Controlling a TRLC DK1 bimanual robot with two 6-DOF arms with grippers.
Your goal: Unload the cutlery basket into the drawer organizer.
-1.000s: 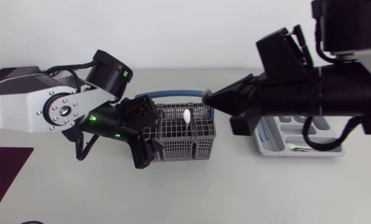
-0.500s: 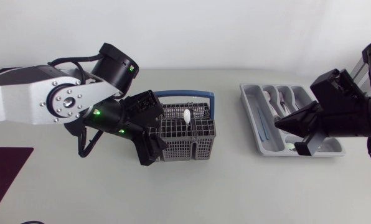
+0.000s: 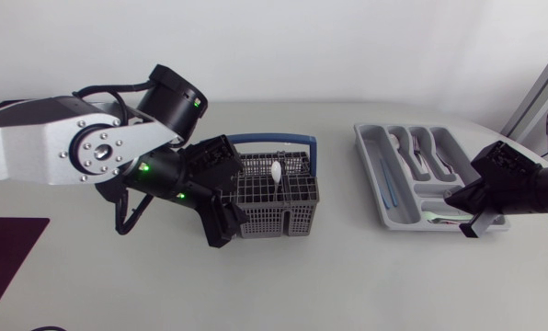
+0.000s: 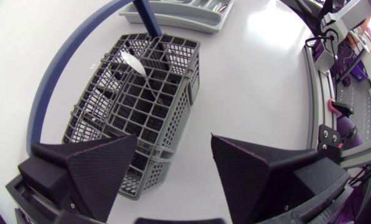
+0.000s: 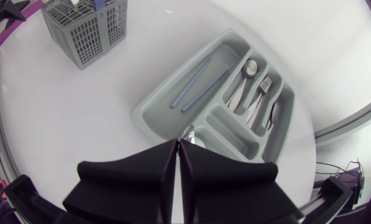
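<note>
Cutlery basket (image 3: 276, 200): grey mesh, upright near the middle of the counter. Its long axis runs across the head view from my left to my right, and a blue handle (image 3: 270, 140) arches along its far side.
White spoon (image 3: 277, 172): stands in a far compartment of the basket, bowl up and handle down among the cells.
Drawer organizer (image 3: 386, 219): grey tray well to the right of the basket, slightly skewed. Its long compartments run from far to near, and two short compartments lie crosswise at the near end.
Organizer contents: two blue sticks (image 5: 198, 84) lie lengthwise in the compartment nearest the basket. A spoon (image 5: 244, 78) and a fork (image 5: 260, 93) lie lengthwise in the next ones, and another spoon (image 5: 188, 134) is in one of the crosswise ones.
Left gripper (image 4: 173, 138): at the basket's left end, fingers spread wide, with the basket's near corner beside one finger.
Right gripper (image 5: 177, 144): over the organizer's near right corner, fingers pressed flat together and pointing toward the crosswise compartments.
Counter (image 3: 348, 276): pale, matte, with a dark maroon mat (image 3: 7, 253) at its near left.
</note>
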